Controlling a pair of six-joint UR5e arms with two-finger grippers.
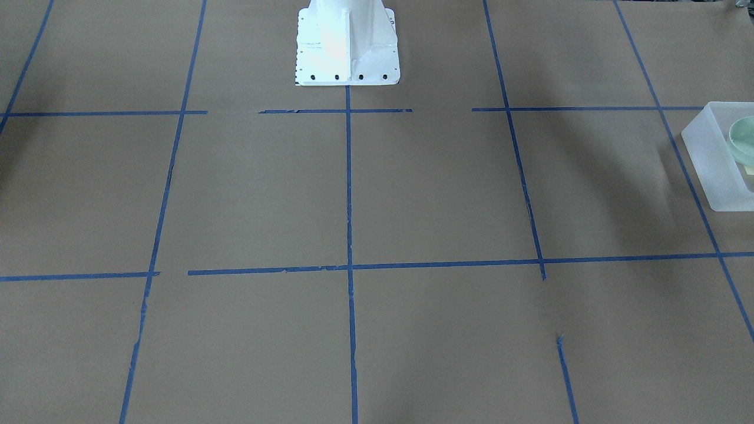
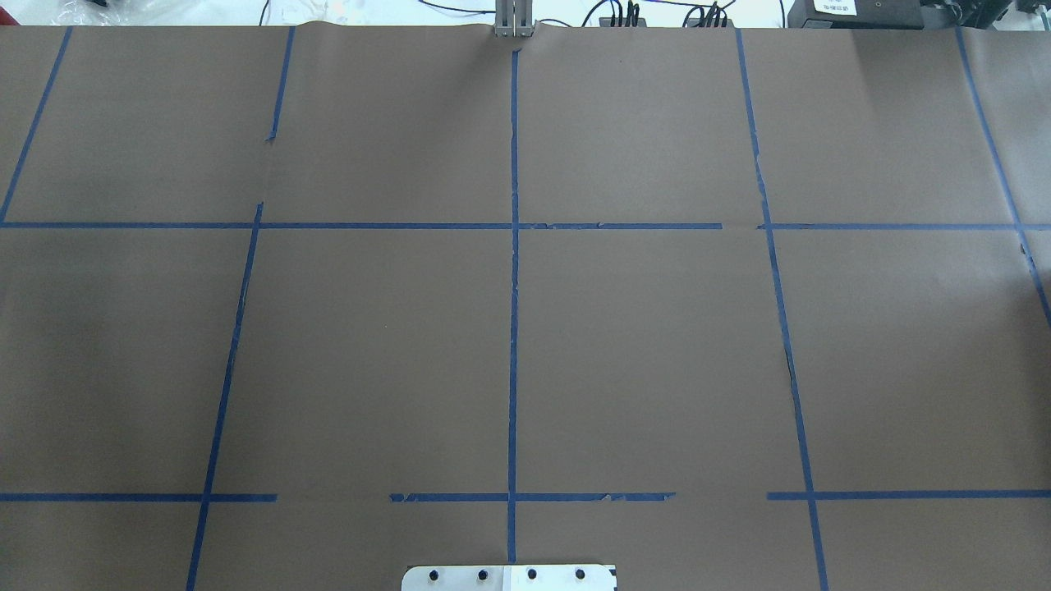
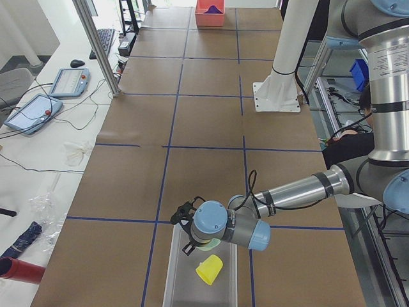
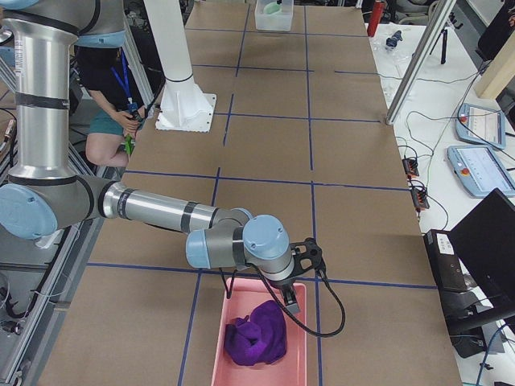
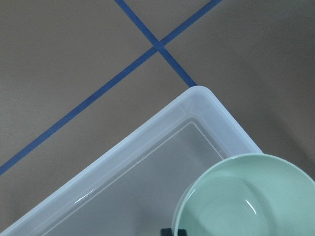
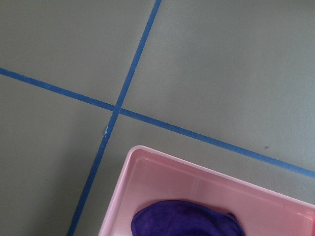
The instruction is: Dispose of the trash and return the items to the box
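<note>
The frosted whitish box [image 1: 716, 159] stands at the table's end on my left side. The mint-green bowl [image 5: 251, 196] is held over it near one corner and also shows in the front view [image 1: 743, 138]. The yellow cup [image 3: 209, 269] lies on its side in the box [image 3: 182, 281]. My left gripper [image 3: 188, 245] hangs over the box by the bowl. A dark fingertip [image 5: 174, 231] shows at the bowl's rim, and it grips. My right gripper [image 4: 292, 301] is over a pink bin. I cannot tell whether it is open or shut.
The pink bin [image 4: 261, 334] holds a purple cloth [image 4: 256, 331] at the table's other end. The white robot base [image 1: 347, 44] stands at mid-table on the robot's side. Tablets and cables [image 3: 51, 96] lie on the side bench beyond a metal post [image 3: 99, 45].
</note>
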